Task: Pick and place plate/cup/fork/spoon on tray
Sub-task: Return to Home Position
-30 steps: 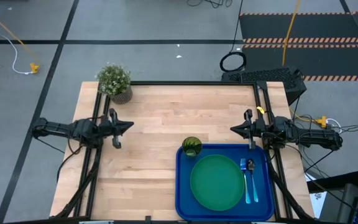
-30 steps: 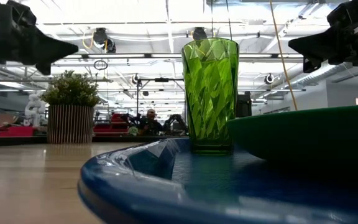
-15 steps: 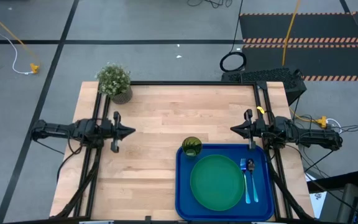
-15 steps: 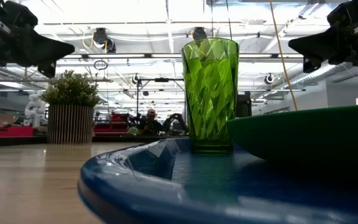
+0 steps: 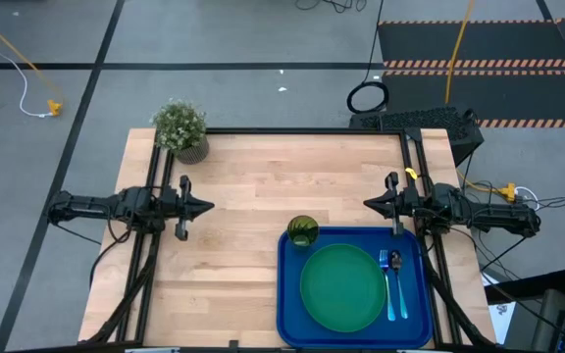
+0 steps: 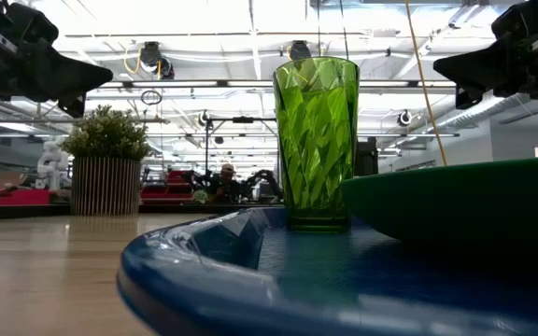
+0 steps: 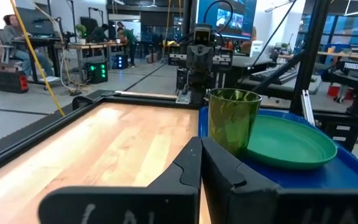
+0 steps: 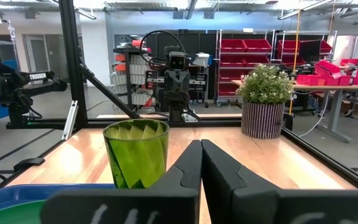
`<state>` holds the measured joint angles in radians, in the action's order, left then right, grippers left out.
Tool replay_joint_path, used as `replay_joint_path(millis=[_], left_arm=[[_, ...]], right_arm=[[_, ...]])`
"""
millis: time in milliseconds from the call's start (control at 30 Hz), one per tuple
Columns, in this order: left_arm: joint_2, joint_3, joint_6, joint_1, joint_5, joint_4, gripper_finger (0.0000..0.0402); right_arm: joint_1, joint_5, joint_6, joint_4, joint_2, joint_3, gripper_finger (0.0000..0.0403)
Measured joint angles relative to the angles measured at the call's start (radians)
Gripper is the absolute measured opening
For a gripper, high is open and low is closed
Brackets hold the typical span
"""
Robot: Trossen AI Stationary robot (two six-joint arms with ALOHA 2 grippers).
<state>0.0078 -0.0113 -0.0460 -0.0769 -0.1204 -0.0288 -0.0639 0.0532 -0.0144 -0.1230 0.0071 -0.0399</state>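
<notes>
Tray (image 5: 287, 294) at near-right part of table (image 5: 243, 196), long side running left to right. Plate (image 5: 341, 286) flat in tray's middle, taking up most of the floor. Cup (image 5: 302, 231) upright in tray's far-left corner, just beside plate rim, w/ no clear gap seen from above. Fork (image 5: 403, 294) & spoon (image 5: 389, 284) side by side in the strip between plate and tray's right rim, handles toward the near edge, heads toward the far edge; fork nearer the plate, spoon nearer the rim. All four pieces inside the tray.

In low view cup (image 6: 316, 140) upright on tray (image 6: 204, 261), plate edge (image 6: 456, 201) just right of it.

Left gripper (image 5: 207, 206) above table's left side, level w/ table middle, pointing right, well apart from tray. Jaws pressed together, nothing between them; left wrist view shows fingers (image 7: 188, 171) meeting in a thin seam, cup (image 7: 234, 118) & plate (image 7: 288, 144) ahead.

Right gripper (image 5: 369, 204) above table's right side, just beyond tray's far edge, pointing left. Jaws likewise closed tight, holding nothing; fingers (image 8: 190, 168) touching in right wrist view, cup (image 8: 137, 152) ahead.

Potted plant (image 5: 180, 128) at table's far-left corner, well apart from tray.
</notes>
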Motion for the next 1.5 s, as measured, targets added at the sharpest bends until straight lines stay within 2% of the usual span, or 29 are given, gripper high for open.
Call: replay_joint_path(millis=[300,1500], left_arm=[[0.000,0.000,-0.009,0.000,-0.001,-0.009,0.0031],[0.000,0.002,-0.011,0.000,-0.002,-0.034,0.0033]], right_arm=[[0.000,0.000,0.000,0.000,0.000,0.000,0.0000],[0.000,0.000,0.000,0.000,0.000,0.000,0.0000]])
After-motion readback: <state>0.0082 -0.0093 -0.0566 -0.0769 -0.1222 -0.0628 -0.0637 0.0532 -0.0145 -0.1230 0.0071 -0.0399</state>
